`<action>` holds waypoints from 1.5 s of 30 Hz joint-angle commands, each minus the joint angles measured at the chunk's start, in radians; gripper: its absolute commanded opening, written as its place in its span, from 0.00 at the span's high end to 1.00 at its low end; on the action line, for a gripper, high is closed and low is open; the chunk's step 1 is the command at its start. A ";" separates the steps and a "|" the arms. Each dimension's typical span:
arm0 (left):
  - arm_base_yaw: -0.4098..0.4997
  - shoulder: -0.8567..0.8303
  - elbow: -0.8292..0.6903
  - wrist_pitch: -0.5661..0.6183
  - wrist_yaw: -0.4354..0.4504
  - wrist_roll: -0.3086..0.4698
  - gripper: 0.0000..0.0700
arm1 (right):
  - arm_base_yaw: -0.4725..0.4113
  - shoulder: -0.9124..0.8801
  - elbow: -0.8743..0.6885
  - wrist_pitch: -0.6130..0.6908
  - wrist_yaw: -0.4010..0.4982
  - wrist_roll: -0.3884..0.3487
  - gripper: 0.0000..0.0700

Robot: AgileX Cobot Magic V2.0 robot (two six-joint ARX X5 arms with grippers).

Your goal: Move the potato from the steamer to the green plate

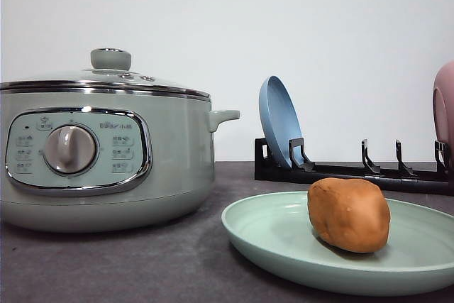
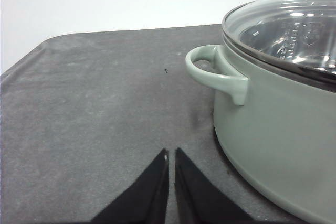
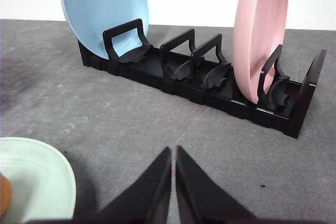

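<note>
The orange-brown potato (image 1: 349, 214) lies on the green plate (image 1: 277, 235) at the front right of the table; a sliver of the potato (image 3: 4, 195) shows at the plate's (image 3: 37, 177) edge in the right wrist view. The sage-green steamer (image 1: 106, 157) stands at the left with its glass lid (image 2: 294, 30) on. My left gripper (image 2: 171, 156) is shut and empty, low over the table beside the steamer's side handle (image 2: 215, 72). My right gripper (image 3: 173, 153) is shut and empty, between the green plate and the rack.
A black dish rack (image 3: 199, 85) stands at the back right, holding a blue plate (image 3: 105, 11) and a pink plate (image 3: 260, 30) upright. In the front view the rack (image 1: 355, 169) sits behind the green plate. Dark grey table surface (image 2: 94, 108) lies open left of the steamer.
</note>
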State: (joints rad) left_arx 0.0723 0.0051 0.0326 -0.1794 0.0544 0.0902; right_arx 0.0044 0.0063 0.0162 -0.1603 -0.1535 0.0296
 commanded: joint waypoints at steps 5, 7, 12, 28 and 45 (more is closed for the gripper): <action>0.000 -0.002 -0.021 -0.007 0.000 -0.005 0.98 | -0.002 -0.003 -0.004 0.004 0.003 0.004 1.00; 0.000 -0.002 -0.021 -0.007 0.000 -0.005 0.98 | -0.002 -0.003 -0.004 0.004 0.003 0.004 1.00; 0.000 -0.002 -0.021 -0.007 0.000 -0.005 0.98 | -0.002 -0.003 -0.004 0.004 0.003 0.004 1.00; 0.000 -0.002 -0.021 -0.007 0.000 -0.005 0.98 | -0.002 -0.003 -0.004 0.004 0.003 0.004 1.00; 0.000 -0.002 -0.021 -0.007 0.000 -0.005 0.98 | -0.002 -0.003 -0.004 0.004 0.003 0.004 1.00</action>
State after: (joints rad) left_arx 0.0723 0.0051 0.0326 -0.1791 0.0544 0.0902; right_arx 0.0044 0.0060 0.0162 -0.1600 -0.1532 0.0296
